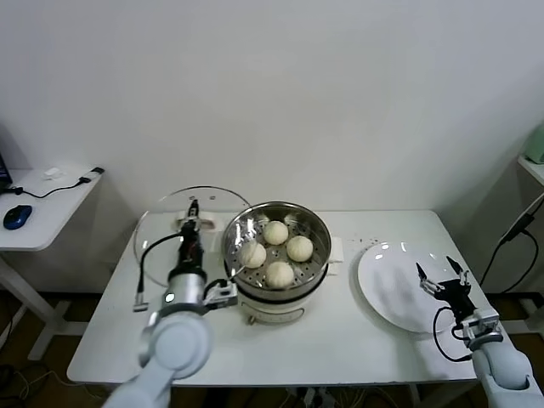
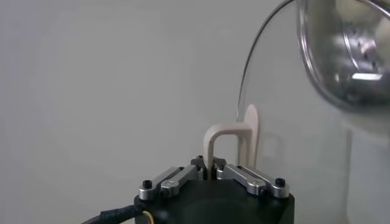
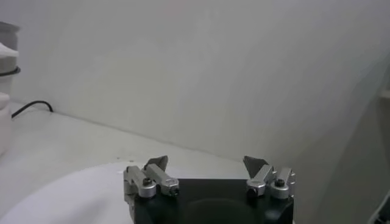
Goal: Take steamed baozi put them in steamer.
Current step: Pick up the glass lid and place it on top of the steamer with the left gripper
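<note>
Four steamed baozi (image 1: 276, 252) are sitting together on the perforated floor of the steamer (image 1: 316, 255), which is standing near the middle of the bench (image 1: 340, 336), slightly toward its left half. Just beside the steamer, toward the back-left corner, the glass lid (image 1: 157, 234) is being held up in the air, and the left gripper (image 1: 193, 223) is pinching its white handle (image 2: 224, 139) with fingers drawn tightly together (the wrist view is showing the handle rising right between them). By the right edge, the right gripper (image 1: 442, 279) is hovering with fingers spread wide over the white plate (image 1: 387, 280).
</note>
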Action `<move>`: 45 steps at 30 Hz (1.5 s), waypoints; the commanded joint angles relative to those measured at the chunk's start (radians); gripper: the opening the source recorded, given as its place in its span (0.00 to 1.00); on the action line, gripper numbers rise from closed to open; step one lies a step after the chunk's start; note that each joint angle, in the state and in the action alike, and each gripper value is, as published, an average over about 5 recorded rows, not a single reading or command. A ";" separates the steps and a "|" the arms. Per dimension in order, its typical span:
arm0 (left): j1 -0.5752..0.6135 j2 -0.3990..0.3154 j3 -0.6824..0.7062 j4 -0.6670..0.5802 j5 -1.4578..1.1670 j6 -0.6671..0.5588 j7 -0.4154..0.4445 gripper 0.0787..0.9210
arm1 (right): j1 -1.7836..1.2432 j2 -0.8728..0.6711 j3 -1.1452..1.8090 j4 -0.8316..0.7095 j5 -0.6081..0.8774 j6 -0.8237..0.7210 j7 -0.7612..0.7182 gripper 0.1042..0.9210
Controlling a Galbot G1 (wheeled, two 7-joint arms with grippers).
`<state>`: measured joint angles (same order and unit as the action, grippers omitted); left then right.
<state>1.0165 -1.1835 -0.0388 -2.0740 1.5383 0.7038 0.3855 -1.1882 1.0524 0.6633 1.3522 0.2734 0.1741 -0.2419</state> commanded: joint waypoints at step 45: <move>-0.153 -0.418 0.151 0.478 0.105 0.082 -0.056 0.09 | 0.020 0.023 0.021 -0.052 -0.037 0.033 -0.030 0.88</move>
<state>0.8601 -1.5998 0.1175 -1.6141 1.6574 0.7365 0.3456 -1.1687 1.0746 0.6817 1.3020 0.2388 0.2062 -0.2705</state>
